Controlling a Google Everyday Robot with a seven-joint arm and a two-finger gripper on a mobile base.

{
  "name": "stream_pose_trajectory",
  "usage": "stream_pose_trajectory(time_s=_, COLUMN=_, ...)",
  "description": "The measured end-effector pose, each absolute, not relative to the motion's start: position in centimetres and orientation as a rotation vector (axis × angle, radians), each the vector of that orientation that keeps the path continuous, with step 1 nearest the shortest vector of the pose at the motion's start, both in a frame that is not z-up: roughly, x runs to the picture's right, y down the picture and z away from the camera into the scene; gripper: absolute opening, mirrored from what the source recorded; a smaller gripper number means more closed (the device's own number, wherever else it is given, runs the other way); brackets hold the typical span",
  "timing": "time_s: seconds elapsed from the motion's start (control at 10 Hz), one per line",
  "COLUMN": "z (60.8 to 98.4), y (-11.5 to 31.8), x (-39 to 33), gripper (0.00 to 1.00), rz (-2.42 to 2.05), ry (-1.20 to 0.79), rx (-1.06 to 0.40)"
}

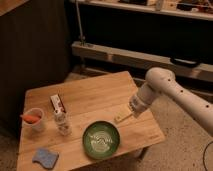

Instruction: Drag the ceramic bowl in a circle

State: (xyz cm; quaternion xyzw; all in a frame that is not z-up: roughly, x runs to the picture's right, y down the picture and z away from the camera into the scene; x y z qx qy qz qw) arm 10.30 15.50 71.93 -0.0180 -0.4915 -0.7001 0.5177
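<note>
Camera view, single frame.

- Your gripper (121, 118) hung over the wooden table (100, 90), right of centre, at the end of the white arm (165, 92) that reached in from the right. Its fingers were apart with nothing between them. The tip sat just beyond the bowl's far right rim; whether it touched the wood could not be told.
- The ceramic bowl (101, 140) stood upright on the table, close to the front edge and slightly right of the middle. Nothing lay in it.
- Room around the bowl: bare wood ran from its right side to the table's right edge, and a wide bare patch lay behind it toward the far edge. In front, only a narrow strip of wood separated the rim from the table edge.
- On the left the room was tighter. A small bottle (63, 124) stood near the bowl's left side, with a small box (58, 104) just behind that bottle.
- A white cup (35, 120) holding a carrot stood near the left edge, well apart from the bowl.
- A blue sponge (45, 158) lay at the front left corner, close to the edge.
</note>
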Motion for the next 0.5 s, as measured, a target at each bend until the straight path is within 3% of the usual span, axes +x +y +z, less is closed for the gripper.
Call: stream_pose_trajectory(time_s=0.5, z=72.8, y=18.1, x=9.0, gripper=0.8, rz=-1.634, ry=-1.208, rx=-0.165)
